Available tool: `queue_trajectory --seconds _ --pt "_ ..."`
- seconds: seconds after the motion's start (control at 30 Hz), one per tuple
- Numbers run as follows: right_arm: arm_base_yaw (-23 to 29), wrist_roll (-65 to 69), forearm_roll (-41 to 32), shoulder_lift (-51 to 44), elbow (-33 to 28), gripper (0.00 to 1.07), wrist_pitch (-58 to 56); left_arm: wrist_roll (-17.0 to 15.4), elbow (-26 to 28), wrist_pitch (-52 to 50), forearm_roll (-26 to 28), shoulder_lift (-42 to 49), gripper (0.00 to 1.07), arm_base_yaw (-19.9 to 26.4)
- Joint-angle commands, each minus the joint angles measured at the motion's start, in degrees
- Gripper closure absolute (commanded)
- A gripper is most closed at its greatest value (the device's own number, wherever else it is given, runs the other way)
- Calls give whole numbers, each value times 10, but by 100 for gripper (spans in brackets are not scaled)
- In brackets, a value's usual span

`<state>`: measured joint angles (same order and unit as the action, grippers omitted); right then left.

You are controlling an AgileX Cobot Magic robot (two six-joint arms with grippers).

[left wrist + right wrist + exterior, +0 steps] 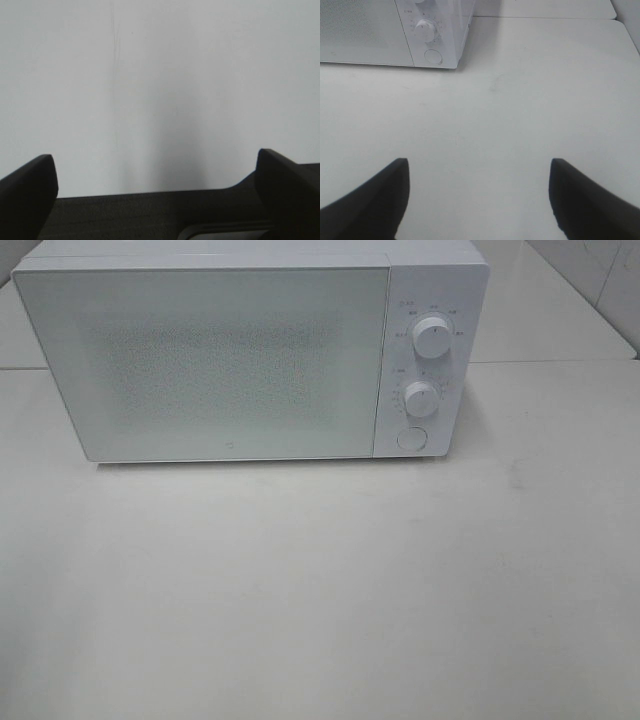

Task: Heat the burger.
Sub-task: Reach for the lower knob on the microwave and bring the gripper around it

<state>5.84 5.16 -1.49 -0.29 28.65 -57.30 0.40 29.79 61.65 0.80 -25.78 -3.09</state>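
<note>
Facing a shut microwave [230, 360] that fills the upper half of the high view, both arms are out of that frame. The left fingers [27, 200] stand spread as wide as they go, with nothing between them but a blank white surface. The right fingers [375, 200] are likewise wide apart and empty above the bare tabletop [520, 100], with the oven's lower knob [427, 30] and round button [433, 57] at the upper left of that wrist view. The burger appears in none of the three views; whether it sits behind the frosted door [210, 360] cannot be told.

That is the main hazard: turning what looks like the timer with no burger confirmed inside would run the oven empty. Pressing the round button to check carries its own risk, since a hard or off-centre push could slide the cabinet back on the smooth tabletop. The door, judging by the controls at its right, would likely swing out toward the left arm's side. Wide-set fingers could also brush the upper knob [430, 335] while reaching for the lower knob, changing the wrong setting.
</note>
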Motion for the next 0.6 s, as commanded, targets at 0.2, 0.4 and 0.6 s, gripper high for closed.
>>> queue_trajectory --seconds 0.2,0.4,0.6 --pt "-2 2 1 -15 -2 32 5 0 -2 -2 -1 116 6 1" --pt "-2 2 1 -15 -2 32 5 -4 -2 -2 1 207 6 1" --pt "-2 2 1 -15 -2 32 5 -1 -2 -3 2 270 6 1"
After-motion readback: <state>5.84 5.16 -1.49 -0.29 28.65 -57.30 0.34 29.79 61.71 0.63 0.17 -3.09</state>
